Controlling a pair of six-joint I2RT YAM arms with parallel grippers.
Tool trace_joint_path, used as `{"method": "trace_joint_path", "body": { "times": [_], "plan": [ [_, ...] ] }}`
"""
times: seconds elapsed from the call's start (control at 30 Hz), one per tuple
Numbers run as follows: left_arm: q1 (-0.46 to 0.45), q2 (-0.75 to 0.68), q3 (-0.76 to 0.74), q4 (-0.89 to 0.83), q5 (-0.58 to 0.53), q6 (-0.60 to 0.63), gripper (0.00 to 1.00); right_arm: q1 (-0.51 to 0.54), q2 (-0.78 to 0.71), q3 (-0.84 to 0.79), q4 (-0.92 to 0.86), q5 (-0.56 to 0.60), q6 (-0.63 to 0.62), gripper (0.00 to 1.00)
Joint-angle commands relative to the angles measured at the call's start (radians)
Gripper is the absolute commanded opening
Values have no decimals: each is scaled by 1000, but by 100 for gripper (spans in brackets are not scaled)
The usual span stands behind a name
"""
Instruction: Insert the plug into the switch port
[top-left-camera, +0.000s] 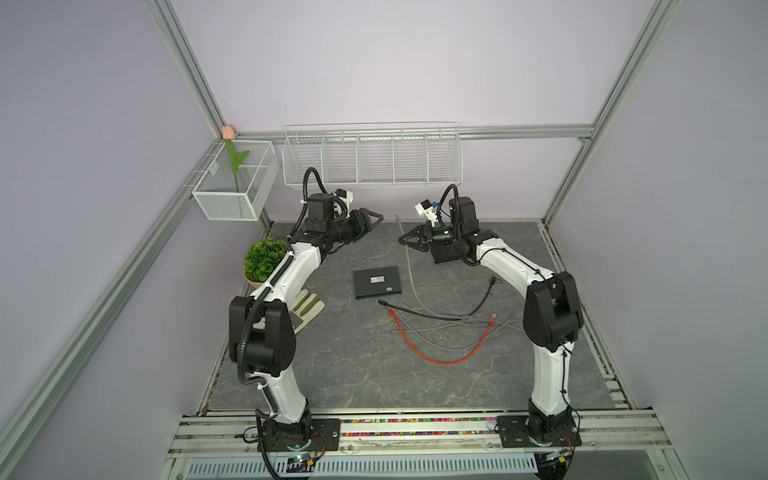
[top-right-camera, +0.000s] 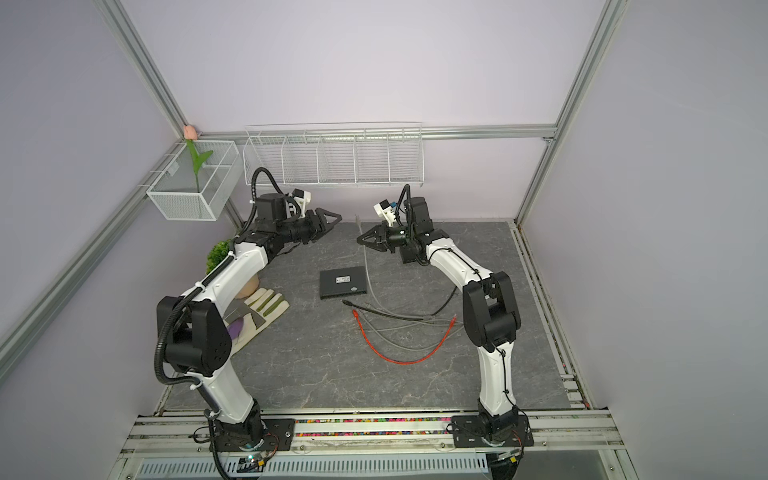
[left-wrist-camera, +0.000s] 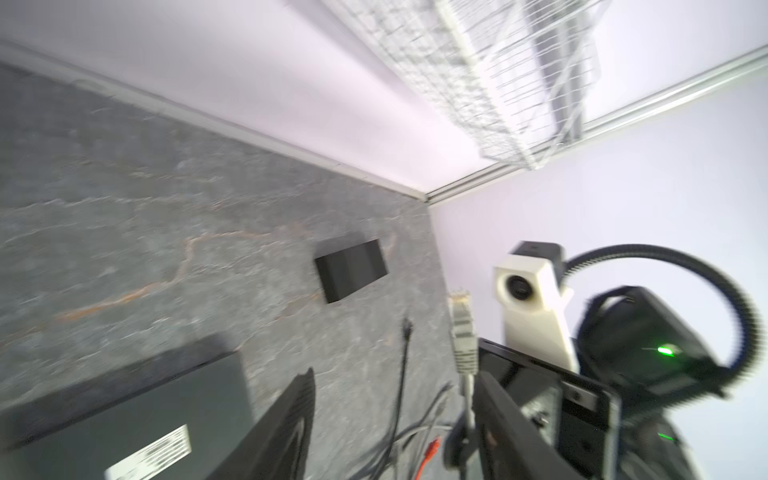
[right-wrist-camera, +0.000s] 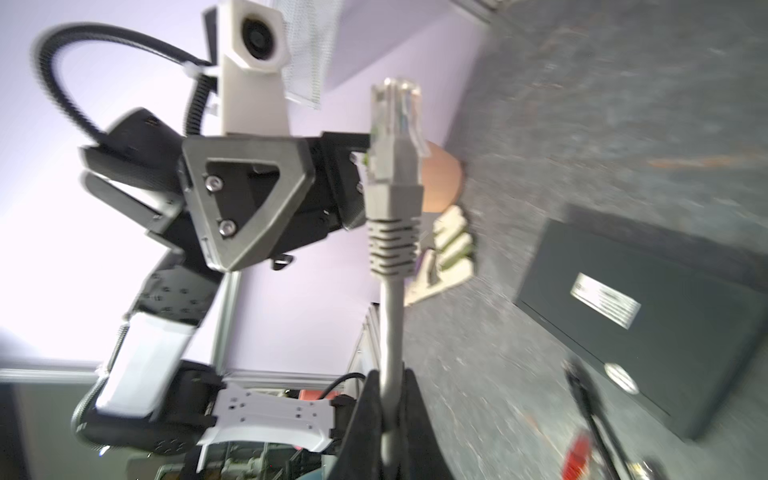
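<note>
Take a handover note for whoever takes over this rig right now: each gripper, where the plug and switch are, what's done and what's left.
Left gripper: open and empty, raised above the back of the table, facing the right one.
Right gripper: shut on the grey cable a little below its plug. The plug is off the table and sticks out past the fingers.
Switch: lies flat mid-table with nothing touching it. Its ports are not visible.
Red cable and black cable: loose on the table.
Done: plug picked up.
Left: line the plug up with a port and push it in.
</note>
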Motion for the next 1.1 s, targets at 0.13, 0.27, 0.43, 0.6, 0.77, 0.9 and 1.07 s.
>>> {"method": "trace_joint_path", "body": {
  "times": [0.13,0.27,0.43,0.6,0.77,0.9,1.07],
  "plan": [
    [5,-29,22,119,68,-109,62,29,324,277,1227,-155,1201,7],
    [8,-18,11,164,68,-148,62,63,337,304,1229,-175,1202,8],
    [18,-8,19,192,35,-177,60,78,320,287,1229,-190,1198,7],
    [25,14,27,237,37,-219,44,81,311,270,1229,-190,1197,7],
    [26,15,26,262,65,-235,23,71,296,263,1225,-196,1191,7],
    [26,5,4,273,71,-241,14,61,286,254,1185,-208,1161,11],
    [26,-8,1,250,75,-225,2,58,262,223,1088,-208,1063,41]
  ]
}}
